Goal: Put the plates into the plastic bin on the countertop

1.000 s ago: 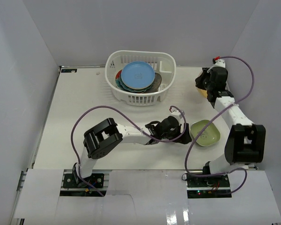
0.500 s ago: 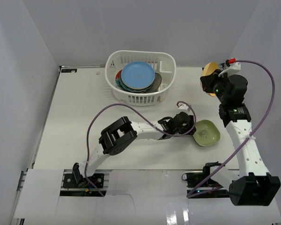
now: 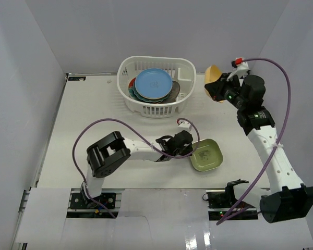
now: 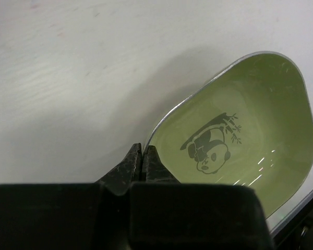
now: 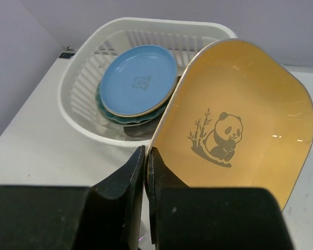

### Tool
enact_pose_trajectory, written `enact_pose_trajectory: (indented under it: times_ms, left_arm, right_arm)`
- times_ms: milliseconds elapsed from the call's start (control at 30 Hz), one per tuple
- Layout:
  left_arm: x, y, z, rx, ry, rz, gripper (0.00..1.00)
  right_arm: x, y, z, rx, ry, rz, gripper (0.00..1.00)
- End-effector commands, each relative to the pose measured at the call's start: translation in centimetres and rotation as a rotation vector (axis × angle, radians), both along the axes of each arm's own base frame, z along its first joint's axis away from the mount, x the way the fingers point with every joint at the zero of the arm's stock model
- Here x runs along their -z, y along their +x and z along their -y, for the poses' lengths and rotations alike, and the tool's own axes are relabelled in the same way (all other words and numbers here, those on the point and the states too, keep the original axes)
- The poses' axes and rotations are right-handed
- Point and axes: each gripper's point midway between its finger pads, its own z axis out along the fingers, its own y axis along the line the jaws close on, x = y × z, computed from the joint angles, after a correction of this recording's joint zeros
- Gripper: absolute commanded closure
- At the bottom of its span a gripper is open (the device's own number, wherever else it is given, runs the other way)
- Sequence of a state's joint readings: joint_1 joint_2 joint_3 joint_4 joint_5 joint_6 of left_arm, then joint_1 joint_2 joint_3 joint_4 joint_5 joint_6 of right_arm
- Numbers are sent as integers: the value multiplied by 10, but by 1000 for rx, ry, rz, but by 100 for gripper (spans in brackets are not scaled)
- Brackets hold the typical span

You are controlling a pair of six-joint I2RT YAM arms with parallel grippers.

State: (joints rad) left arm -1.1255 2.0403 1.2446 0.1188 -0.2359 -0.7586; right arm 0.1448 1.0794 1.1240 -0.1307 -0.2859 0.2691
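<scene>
2 white arms (image 3: 141, 151), black joints, looping purple cables (image 3: 109, 121)

The left end effector (image 4: 142, 159) has its 2 dark fingers pinched together on the near rim of a squarish green plate (image 4: 261, 104). A panda print (image 4: 208, 148) marks the plate's inside. The white bench (image 4: 68, 78) lies beneath, shadowed beside the plate.

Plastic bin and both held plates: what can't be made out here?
- Top and right wrist views: stacked plates under the light blue plate in the plastic bin are covered, only rims show; count unclear.
- Left wrist view: lower rim of the green plate, hidden by the left pincer body and frame edge.
- Top view: panda print on the yellow plate, too small.
</scene>
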Motion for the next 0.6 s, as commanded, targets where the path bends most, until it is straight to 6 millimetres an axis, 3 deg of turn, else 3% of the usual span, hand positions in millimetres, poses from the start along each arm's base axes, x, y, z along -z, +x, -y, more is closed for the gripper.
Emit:
enact_pose_trajectory:
  times_ms: [0,100,133,167,200,233,267,300,333,367,400,433,467,500,567]
  left_arm:
    - [-42,-4,-38,-38,-26,60,100]
    - [-49,-22,-76,-57,-22,42,100]
    - [-38,-30,-94,-64,9,26,100]
    - [-56,-34,-104,-72,-21,39,100]
    - [-53,-39,-119,-85,8,29,100]
    - [-43,-44,-138,-113,37,26,100]
    - [-55,-49,-156,-131,38,27,100]
    - [-57,-53,-167,-144,39,24,100]
    - [-60,-54,-178,-177,33,29,100]
    - [-65,-61,-198,-193,30,28,100]
    - [-66,-64,-207,-207,31,28,100]
    - [-70,-63,-218,-241,31,38,100]
    - [-74,-64,-227,-259,32,43,100]
    - [-83,-67,-239,-272,32,55,100]
    - [-97,-61,-255,-330,39,99,100]
  right_arm:
    - [-33,-2,-57,-172,-73,118,92]
    - [-31,16,-106,-247,-149,119,92]
    - [-9,33,-122,-264,-182,60,92]
    - [-26,38,-132,-274,-192,78,92]
    - [-23,41,-149,-292,-214,72,92]
    - [0,58,-164,-302,-261,41,92]
    - [-11,59,-182,-320,-268,75,92]
    - [-5,67,-190,-310,-291,67,92]
    - [24,82,-203,-326,-358,39,92]
    - [10,84,-217,-320,-371,69,92]
    - [14,90,-226,-327,-392,77,92]
    - [41,101,-241,-344,-431,52,92]
    - [20,108,-251,-344,-444,118,92]
    - [51,115,-265,-349,-501,82,92]
    - [60,127,-275,-344,-561,103,92]
